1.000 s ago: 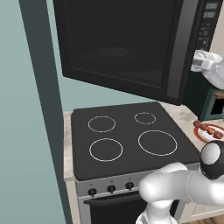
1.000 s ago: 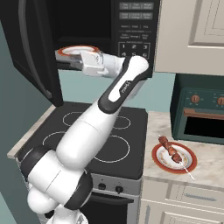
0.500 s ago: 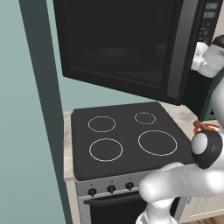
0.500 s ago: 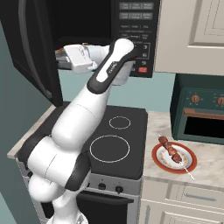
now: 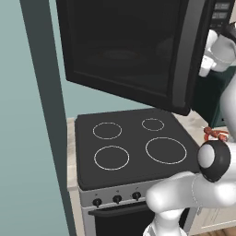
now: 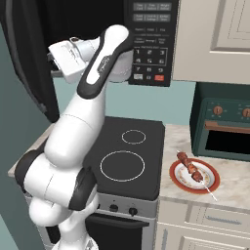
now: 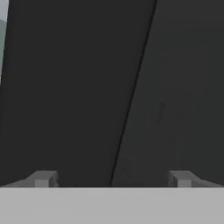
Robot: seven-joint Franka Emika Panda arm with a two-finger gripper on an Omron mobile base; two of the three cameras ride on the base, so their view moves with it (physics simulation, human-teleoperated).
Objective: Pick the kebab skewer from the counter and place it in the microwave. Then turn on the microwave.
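Observation:
The kebab skewer (image 6: 191,168), reddish-brown chunks on a pale stick, lies across a white red-rimmed plate (image 6: 209,184) on the beige counter (image 6: 234,190), right of the stove; its tip also peeks out as the kebab skewer (image 5: 213,134). The black microwave (image 6: 149,44) hangs above the stove with its door (image 5: 129,50) swung wide open to the left. My gripper (image 6: 54,66) is raised high, close to the inner face of that door (image 6: 29,73). In the hand view my gripper (image 7: 111,179) is open, its fingertips (image 7: 41,179) far apart against dark door surfaces, nothing between them.
A black four-ring stovetop (image 6: 124,149) sits below the microwave. A dark green toaster oven (image 6: 224,127) stands on the counter behind the plate. Cream cabinets (image 6: 215,34) hang at upper right. A teal wall panel (image 5: 41,120) bounds the left side.
The arm has swung the hand leftwards from in front of the microwave opening toward the open door. The skewer and plate have stayed put.

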